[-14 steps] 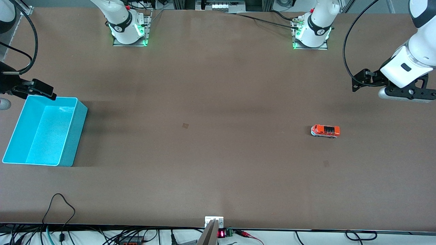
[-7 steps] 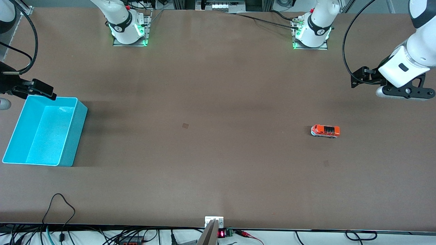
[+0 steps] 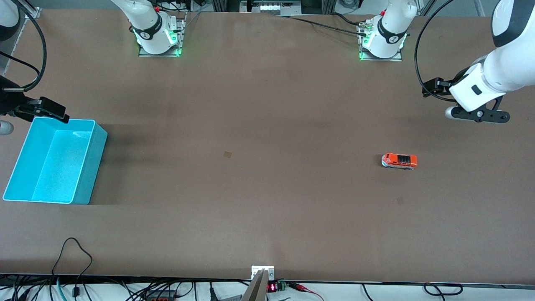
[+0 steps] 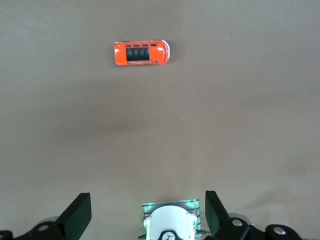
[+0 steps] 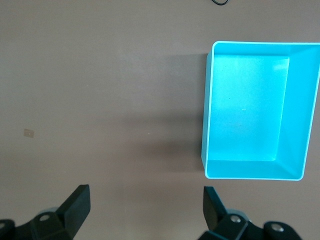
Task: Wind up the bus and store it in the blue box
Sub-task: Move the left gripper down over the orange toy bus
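Looking across your table (image 3: 267,104), you have a wide brown matte top with faint darker smudges and one small tan square mark (image 3: 227,154) near its middle. Along the edge nearest the front camera, black cables (image 3: 75,267) trail off the tabletop beside a small red digit display (image 3: 272,287). Both arm bases glow green at the table's top edge.

Your bus (image 3: 399,161) sits on its wheels toward the left arm's end, alone on bare surface. The left gripper (image 4: 148,215) hangs in the air over that end of the table, clear of the bus, with its two fingers spread wide and nothing between them.

Your blue box (image 3: 16,167) stands open-topped at the right arm's end, well apart from the bus, with nothing inside. The right gripper (image 5: 145,207) hangs just beside the box's rim, fingers likewise spread and holding nothing.
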{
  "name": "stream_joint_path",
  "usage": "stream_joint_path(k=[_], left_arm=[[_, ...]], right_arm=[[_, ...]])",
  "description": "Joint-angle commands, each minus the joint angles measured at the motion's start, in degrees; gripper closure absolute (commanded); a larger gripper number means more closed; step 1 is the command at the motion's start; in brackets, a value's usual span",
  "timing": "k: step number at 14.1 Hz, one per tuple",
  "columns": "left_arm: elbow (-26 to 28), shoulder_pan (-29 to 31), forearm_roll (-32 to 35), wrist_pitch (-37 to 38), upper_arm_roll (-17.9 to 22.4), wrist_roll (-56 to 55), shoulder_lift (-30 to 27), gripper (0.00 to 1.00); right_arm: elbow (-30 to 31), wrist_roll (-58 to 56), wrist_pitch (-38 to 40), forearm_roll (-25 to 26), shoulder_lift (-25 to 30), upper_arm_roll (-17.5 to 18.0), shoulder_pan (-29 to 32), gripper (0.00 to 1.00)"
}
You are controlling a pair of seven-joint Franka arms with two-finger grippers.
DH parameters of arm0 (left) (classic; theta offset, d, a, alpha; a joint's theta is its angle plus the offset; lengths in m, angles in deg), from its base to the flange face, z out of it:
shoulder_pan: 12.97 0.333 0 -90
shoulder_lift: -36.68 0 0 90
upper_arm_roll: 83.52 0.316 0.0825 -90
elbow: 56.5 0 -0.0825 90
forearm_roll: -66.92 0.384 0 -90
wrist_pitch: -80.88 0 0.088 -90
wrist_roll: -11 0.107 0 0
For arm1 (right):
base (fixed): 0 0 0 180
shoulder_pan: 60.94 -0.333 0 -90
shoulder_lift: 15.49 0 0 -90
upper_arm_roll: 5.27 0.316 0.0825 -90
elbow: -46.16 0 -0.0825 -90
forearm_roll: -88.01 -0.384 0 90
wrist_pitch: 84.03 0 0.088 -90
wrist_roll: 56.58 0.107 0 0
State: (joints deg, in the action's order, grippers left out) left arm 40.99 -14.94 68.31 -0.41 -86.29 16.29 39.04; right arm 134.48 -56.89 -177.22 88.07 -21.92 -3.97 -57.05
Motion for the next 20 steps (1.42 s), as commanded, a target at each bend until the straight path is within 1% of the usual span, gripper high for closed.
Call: stream_joint_path(k=[1,3,4,5,7,9,12,13,14,15,17,20], left_arm=[[-1.07,0.56,-0.42,-1.75,0.04,11.72,1.68,0.00],[-0.80,0.82,-0.25,-4.13,0.13,21.30,3.95,0.00],[-0.72,1.69,-0.16,-6.06,0.13,27.96,5.44,0.00],[0.24,2.66,-0.16,-10.43,0.13,34.55,6.50,0.00],[2.87,4.33,-0.16,-19.39,0.13,44.15,7.91,0.00],[7.08,5.39,0.54,-26.87,0.13,52.51,9.06,0.00],[16.21,5.22,4.14,-40.83,0.04,60.26,9.15,0.00],[19.20,4.87,4.49,-45.75,0.04,62.28,9.85,0.00],[21.06,4.86,4.50,-49.02,0.04,63.78,11.33,0.00],[22.04,4.86,4.50,-51.66,0.04,65.45,13.35,0.00],[22.22,4.86,4.50,-56.15,0.04,70.28,17.39,0.00],[22.66,5.04,4.50,-62.22,0.04,74.60,21.88,0.00]], right_arm=[[-1.05,0.14,0.28,-0.59,-0.43,0.02,-0.02,0.00],[-1.05,0.05,0.20,-0.59,-0.43,0.02,-0.11,0.00],[-1.05,0.05,0.20,-0.59,-0.43,0.02,-0.11,0.00],[-1.05,-0.04,0.20,-0.59,-0.43,0.02,-0.02,0.00],[-1.05,-0.13,0.20,-0.68,-0.52,0.02,0.15,0.00],[-1.05,-0.04,0.20,-0.94,-0.78,0.02,0.33,0.00],[-1.05,-0.13,0.20,-0.68,-1.13,-0.07,0.33,0.00],[-1.05,-0.13,0.28,-0.50,-1.48,-0.07,0.24,0.00],[-0.96,-0.04,0.28,-0.50,-1.57,-0.07,0.16,0.00],[-0.96,-0.04,0.28,-0.50,-2.01,-0.07,0.15,0.00],[-0.96,-0.04,0.28,-0.50,-2.71,-0.07,0.07,0.00],[-0.87,-0.13,0.55,-0.50,-3.68,-0.07,0.15,0.00]])
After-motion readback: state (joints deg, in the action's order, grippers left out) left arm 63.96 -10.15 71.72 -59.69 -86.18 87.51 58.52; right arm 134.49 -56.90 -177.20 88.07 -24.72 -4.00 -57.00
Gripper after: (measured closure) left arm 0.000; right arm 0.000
